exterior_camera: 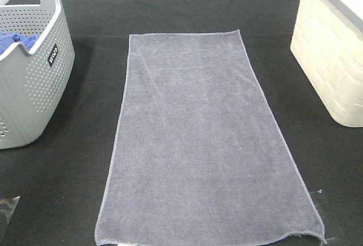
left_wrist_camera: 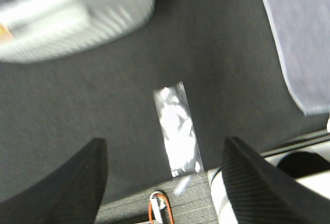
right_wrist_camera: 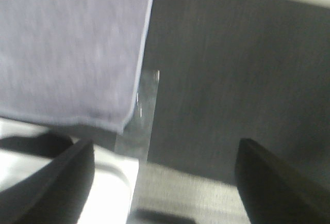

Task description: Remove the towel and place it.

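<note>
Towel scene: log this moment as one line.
towel: flat on black table | left end effector: open, empty | right end effector: open, empty | grey basket: left

Towel [exterior_camera: 207, 144] flat on table [exterior_camera: 68, 189] centre, perforated basket [exterior_camera: 34, 81] left, woven bin [exterior_camera: 334, 47] right, cloth [exterior_camera: 14, 42] inside basket

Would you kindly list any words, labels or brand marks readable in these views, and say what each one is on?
One small dark label with white letters sits on the side of the grey perforated basket, at; the letters are too small and tilted to read with confidence.
The towel and the cream bin show no text.
Both wrist views are blurred and show no writing.
</note>
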Motion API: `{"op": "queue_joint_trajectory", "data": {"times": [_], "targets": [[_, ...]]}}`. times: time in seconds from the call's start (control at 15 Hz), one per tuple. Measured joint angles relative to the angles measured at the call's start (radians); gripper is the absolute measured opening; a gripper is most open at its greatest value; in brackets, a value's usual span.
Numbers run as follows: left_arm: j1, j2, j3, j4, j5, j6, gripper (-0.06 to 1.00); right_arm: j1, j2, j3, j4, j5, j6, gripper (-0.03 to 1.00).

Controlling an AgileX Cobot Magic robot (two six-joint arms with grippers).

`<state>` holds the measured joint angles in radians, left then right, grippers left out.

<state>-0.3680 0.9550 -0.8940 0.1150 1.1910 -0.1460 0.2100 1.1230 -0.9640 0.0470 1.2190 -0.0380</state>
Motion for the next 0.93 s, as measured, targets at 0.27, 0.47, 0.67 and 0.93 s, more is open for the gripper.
{"op": "queue_joint_trajectory", "data": {"times": [0.27, 0.47, 0.67, 0.93], "targets": [[0.000, -0.293, 0.278, -0.085, -0.069, 0.077, 0.62, 0.000, -0.253, 0.285, 0.000, 0.000, 0.000, 0.71], [0.000, -0.511, 0.355, -0.122, -0.069, 0.136, 0.62, 0.000, -0.435, 0.385, 0.000, -0.030, 0.000, 0.71], [0.000, -0.627, 0.358, -0.130, -0.075, 0.201, 0.62, 0.000, -0.635, 0.418, -0.002, -0.086, 0.000, 0.71], [0.000, -0.671, 0.378, -0.188, -0.109, 0.260, 0.62, 0.000, -0.824, 0.454, -0.002, -0.145, -0.003, 0.71]]}}
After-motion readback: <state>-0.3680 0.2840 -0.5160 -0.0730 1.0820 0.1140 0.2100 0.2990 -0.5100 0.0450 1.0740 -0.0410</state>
